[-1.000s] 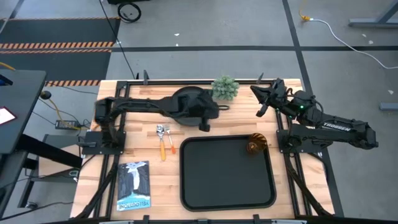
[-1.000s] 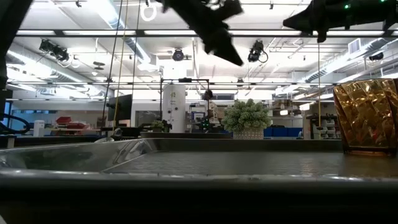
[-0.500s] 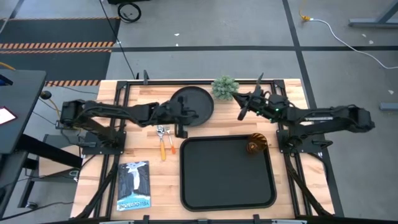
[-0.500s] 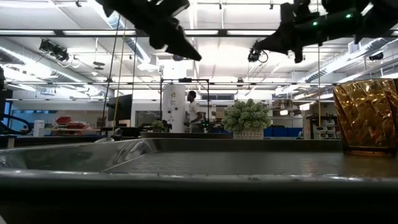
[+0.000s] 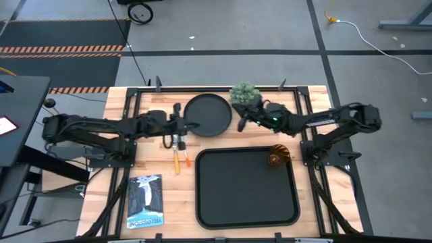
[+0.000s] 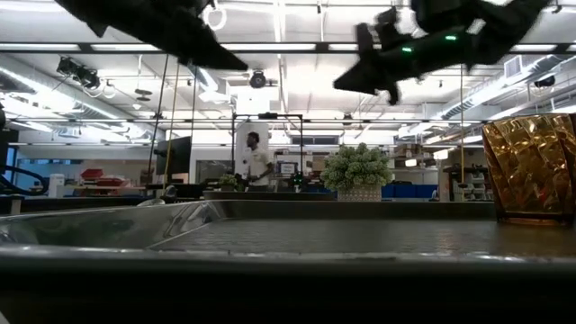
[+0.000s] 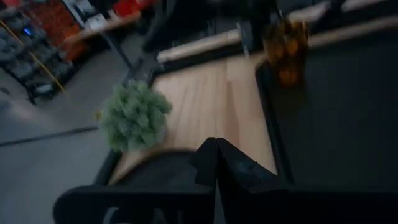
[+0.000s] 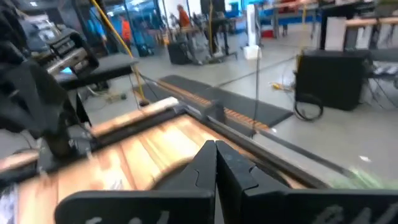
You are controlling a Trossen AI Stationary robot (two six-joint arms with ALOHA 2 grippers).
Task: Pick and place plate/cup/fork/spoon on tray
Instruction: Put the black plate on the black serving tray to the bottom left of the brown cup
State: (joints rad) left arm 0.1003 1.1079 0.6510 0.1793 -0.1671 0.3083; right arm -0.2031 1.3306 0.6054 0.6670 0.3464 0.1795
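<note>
one plate (image 5: 208, 114), one cup (image 5: 278, 156), one tray (image 5: 247, 189), one fork (image 5: 185, 154)

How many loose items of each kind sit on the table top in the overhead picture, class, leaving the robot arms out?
Tray: 1
Plate: 1
Cup: 1
Fork: 1
Spoon: 1
Plant ball: 1
Booklet: 1
Total: 7
</note>
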